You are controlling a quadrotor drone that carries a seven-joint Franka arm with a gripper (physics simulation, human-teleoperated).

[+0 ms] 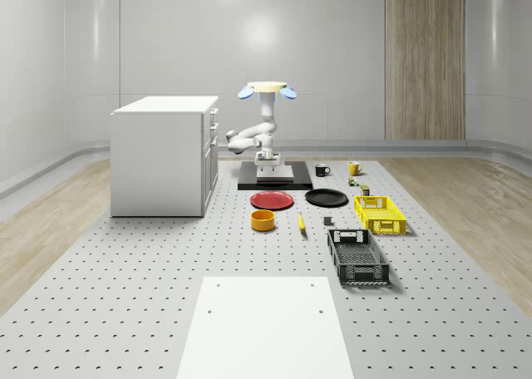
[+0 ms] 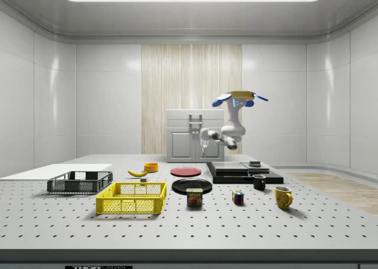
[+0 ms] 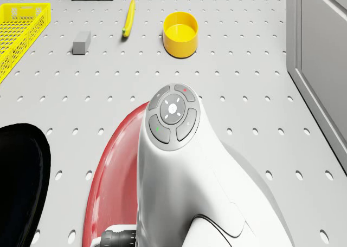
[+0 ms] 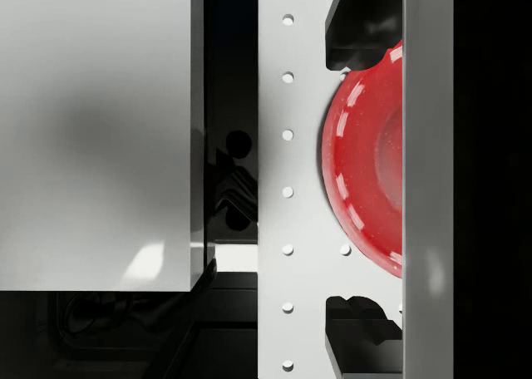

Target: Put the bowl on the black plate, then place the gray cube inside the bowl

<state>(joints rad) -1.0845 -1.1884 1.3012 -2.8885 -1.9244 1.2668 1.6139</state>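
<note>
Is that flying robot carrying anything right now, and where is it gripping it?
Nothing. The yellow bowl and gray cube sit untouched on the table.

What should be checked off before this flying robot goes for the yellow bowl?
1. Bowl free to pick up: ok. It stands upright on the table, with only a banana beside it, apart.
2. Black plate ready for the bowl: ok, nothing lies on it.
3. Gray cube reachable: ok, it lies alone on the table near the yellow crate.
4. Drone in place over the bowl: not ok. It hovers over the black platform, beyond the red plate.
5. Gripper near the bowl: not ok, it hangs low over the platform.
6. Jaws open: cannot tell.
</note>
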